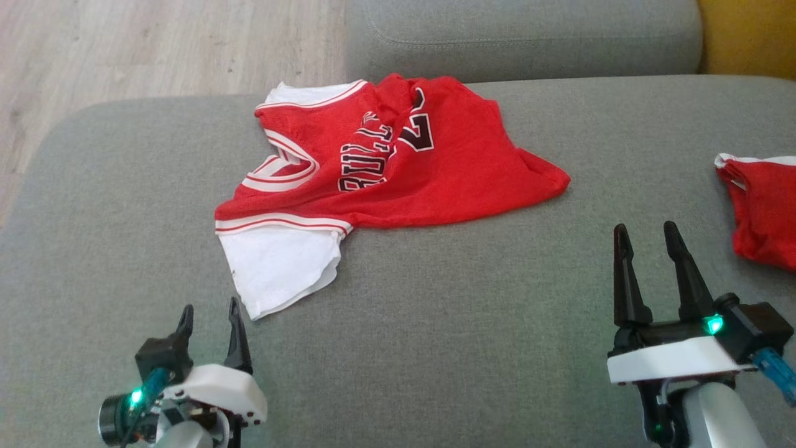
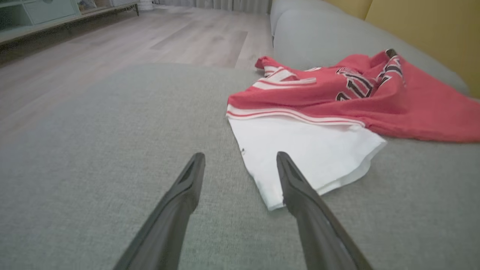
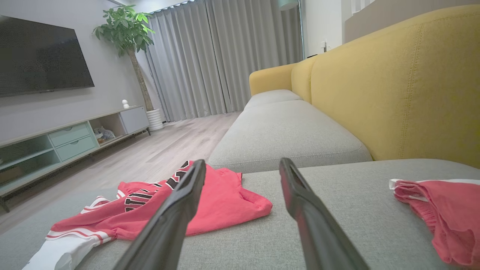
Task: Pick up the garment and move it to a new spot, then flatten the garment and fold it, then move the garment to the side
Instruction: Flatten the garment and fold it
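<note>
**Garment position.** The red basketball jersey (image 1: 404,168) lies crumpled on the grey sofa seat cushion (image 1: 466,323), ahead of both pairs of fingers. Its lettering is creased and partly folded under. Its white section (image 1: 273,267) is spread toward the left gripper (image 1: 210,306). The nearest white corner is seen just beside the tip of that gripper's inner finger; whether contact is made cannot be told. The red body of the jersey lies ahead of the right gripper (image 1: 645,227) and off toward its inner side, well apart from its fingertips.

**Finger state.** The fingers of both grippers are spread wide apart and nothing is held between them.

**Step in hand.** The first step, picking up the garment, is judged to be in hand. No grasp has been made, and the jersey has not yet been flattened or folded.

**Next move.** An advance of the left fingers over the white edge is called for, followed by closure on the fabric. The right fingers should be brought forward and inward to the red hem. A two-point hold is advised, so that the cloth hangs open when lifted.

**Surroundings.** A second red garment (image 1: 765,205) lies on the outer side of the right fingers, close beside them. It should not be caught during the reach.
</note>
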Controlling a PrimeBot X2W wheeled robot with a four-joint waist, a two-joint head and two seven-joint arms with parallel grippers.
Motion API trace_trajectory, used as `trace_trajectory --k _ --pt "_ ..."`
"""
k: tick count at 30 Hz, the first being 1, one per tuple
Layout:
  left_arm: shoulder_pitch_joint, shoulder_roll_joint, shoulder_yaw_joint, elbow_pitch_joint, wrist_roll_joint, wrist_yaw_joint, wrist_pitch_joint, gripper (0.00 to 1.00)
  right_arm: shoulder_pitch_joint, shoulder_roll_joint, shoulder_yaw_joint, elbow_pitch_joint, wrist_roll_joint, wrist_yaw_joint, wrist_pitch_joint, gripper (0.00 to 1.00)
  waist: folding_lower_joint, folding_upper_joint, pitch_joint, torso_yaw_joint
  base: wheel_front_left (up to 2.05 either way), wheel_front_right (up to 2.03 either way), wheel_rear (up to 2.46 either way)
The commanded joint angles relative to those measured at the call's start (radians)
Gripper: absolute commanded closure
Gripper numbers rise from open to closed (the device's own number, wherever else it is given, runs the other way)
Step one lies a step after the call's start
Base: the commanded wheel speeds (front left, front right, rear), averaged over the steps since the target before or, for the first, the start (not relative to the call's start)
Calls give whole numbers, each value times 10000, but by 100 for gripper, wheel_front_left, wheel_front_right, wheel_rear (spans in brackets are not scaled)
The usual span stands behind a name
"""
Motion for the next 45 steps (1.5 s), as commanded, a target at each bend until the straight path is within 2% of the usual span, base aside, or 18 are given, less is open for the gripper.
trace_trajectory --k 1,10,26,27,28,30,36,41,45 --pt "-688 204 353 70 -92 0 151 0 -310 -49 293 -357 24 -7 -63 0 0 0 110 -71 0 0 0" --pt "-1459 167 282 1334 -328 -401 661 0 -490 -49 261 -405 -53 -7 -63 0 0 0 646 -336 0 0 0" --pt "-2417 -205 60 3308 -564 -965 905 0 -809 -49 211 -428 19 -7 -63 0 0 0 1360 -797 0 0 0" --pt "-2439 -248 -5 3382 -567 -1031 977 11 -815 -49 202 -426 19 -7 -63 0 0 0 1361 -796 0 0 0" --pt "-2456 -280 -69 3441 -560 -1101 1020 58 -815 -49 195 -419 18 -7 -63 0 0 0 1352 -794 0 0 0" --pt "-2464 -354 -178 3526 -564 -1259 1054 100 -800 -49 180 -393 9 -7 -63 0 0 0 1315 -782 0 0 0" --pt "-2482 -544 -306 3400 -579 -1621 574 100 -771 -49 182 -310 12 -7 -63 0 0 0 1074 -694 0 0 0" --pt "-2469 -471 62 2785 -619 -1415 -373 100 -731 -49 261 -241 14 -7 -63 0 0 0 847 -640 0 0 0" --pt "-2383 -253 490 1740 -505 -1226 -821 100 -689 -49 251 -196 5 -7 -63 0 0 0 717 -594 0 0 0"
